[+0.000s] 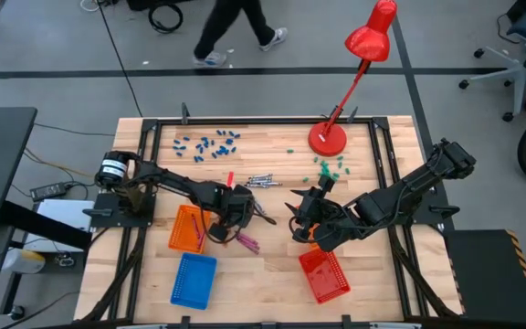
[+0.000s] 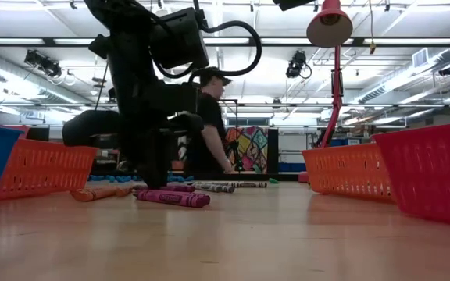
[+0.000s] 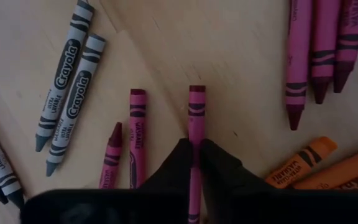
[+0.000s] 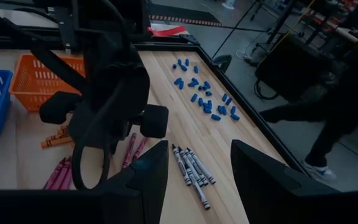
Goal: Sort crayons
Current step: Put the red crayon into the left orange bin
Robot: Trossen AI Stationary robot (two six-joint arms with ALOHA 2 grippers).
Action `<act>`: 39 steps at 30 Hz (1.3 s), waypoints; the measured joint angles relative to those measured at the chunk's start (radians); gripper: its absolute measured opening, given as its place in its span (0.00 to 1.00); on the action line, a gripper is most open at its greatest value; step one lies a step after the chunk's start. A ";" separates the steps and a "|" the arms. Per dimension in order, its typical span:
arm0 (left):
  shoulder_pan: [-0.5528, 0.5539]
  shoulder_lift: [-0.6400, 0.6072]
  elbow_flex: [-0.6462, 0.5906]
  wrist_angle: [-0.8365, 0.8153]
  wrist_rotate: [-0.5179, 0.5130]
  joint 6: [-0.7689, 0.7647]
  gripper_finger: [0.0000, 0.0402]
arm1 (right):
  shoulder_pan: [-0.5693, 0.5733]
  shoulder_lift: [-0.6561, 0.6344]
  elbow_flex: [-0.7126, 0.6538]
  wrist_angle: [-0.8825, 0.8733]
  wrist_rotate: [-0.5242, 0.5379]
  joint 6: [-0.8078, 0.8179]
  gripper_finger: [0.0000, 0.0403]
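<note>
My left gripper (image 1: 236,216) points down at the table's middle, shut on a magenta crayon (image 3: 196,118). More magenta crayons (image 3: 319,50) lie around it, with grey crayons (image 3: 67,81) and orange crayons (image 3: 319,168) flat on the wood. My right gripper (image 1: 298,217) is open and empty to the right of it. In its wrist view its fingers (image 4: 148,180) stand above a row of grey crayons (image 4: 191,167). Small blue pieces and green pieces (image 1: 329,165) lie farther back. My left gripper pinches the magenta crayon between its two fingers (image 3: 219,168), one on each long side, at about the crayon's middle (image 3: 196,140). The fingers come from above, pointing down. The crayon lies level, in line with those on the wood; whether it is lifted, I cannot tell.
An orange basket (image 1: 187,228) and a blue basket (image 1: 194,279) stand at the near left, a red basket (image 1: 323,274) at the near right. A red desk lamp (image 1: 327,137) stands at the far right. A person (image 1: 236,27) walks beyond the table's far edge.
</note>
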 joint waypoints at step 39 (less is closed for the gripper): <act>-0.338 -0.321 0.159 -0.578 -0.140 -0.284 0.09 | 0.002 0.000 0.000 -0.023 0.042 0.026 0.44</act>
